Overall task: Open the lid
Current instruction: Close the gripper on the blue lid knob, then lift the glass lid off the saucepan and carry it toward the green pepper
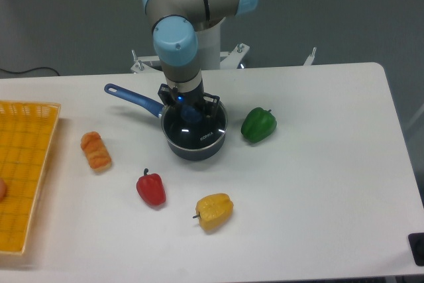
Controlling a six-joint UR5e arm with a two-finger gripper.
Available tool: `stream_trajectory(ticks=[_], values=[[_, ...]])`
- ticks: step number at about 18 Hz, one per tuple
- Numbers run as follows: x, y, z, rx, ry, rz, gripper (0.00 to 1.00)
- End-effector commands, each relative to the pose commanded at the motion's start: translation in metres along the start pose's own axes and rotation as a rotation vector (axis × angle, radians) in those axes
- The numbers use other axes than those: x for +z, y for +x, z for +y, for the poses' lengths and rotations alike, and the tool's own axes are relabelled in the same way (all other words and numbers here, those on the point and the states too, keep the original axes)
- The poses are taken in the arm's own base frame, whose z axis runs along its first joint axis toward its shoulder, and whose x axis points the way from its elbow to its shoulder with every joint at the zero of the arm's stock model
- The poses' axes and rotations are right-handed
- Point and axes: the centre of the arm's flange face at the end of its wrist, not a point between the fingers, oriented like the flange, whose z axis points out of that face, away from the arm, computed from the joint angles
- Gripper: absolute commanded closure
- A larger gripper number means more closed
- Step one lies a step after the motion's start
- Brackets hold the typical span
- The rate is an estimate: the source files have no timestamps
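The lid (199,130) is clear glass with a thin rim and lies flat on the dark blue saucepan (194,145), whose long handle (132,97) points to the upper left. Its blue knob (191,113) shows just under my gripper (190,107). The gripper is lowered straight onto the lid's centre, with black fingers (212,101) standing on either side of the knob. The fingertips show below the wrist, but I cannot see whether they press on the knob.
A green pepper (258,124) lies just right of the pan. A red pepper (151,188) and a yellow pepper (214,210) sit in front of it. An orange pastry-like item (96,150) is to the left, and a yellow basket (23,170) is at the table's left edge.
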Motion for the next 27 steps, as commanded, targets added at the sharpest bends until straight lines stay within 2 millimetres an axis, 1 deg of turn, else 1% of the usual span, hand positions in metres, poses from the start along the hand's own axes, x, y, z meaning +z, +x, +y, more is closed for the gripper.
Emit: stream_trajectory(ticks=[3,4,6,8,11,15,17,20,22,23,25,27], values=[[-0.012,-0.011,-0.009,0.019,-0.015,0.011,0.41],[-0.021,-0.016,-0.011,0.027,-0.008,0.006,0.41],[-0.032,-0.025,-0.013,0.023,0.004,0.0,0.41],[-0.034,-0.028,-0.014,0.021,0.009,-0.004,0.41],[-0.038,-0.033,-0.014,0.077,0.015,-0.007,0.41],[-0.043,-0.053,-0.008,0.139,0.025,-0.011,0.41],[-0.051,-0.062,-0.008,0.159,0.038,-0.022,0.41],[-0.055,-0.068,-0.008,0.163,0.044,-0.024,0.41],[-0.058,-0.077,-0.005,0.152,0.049,-0.029,0.41],[-0.06,-0.079,-0.005,0.166,0.05,-0.032,0.41],[-0.06,-0.091,0.001,0.198,0.049,-0.031,0.42],[-0.061,-0.096,0.003,0.221,0.054,-0.031,0.43]])
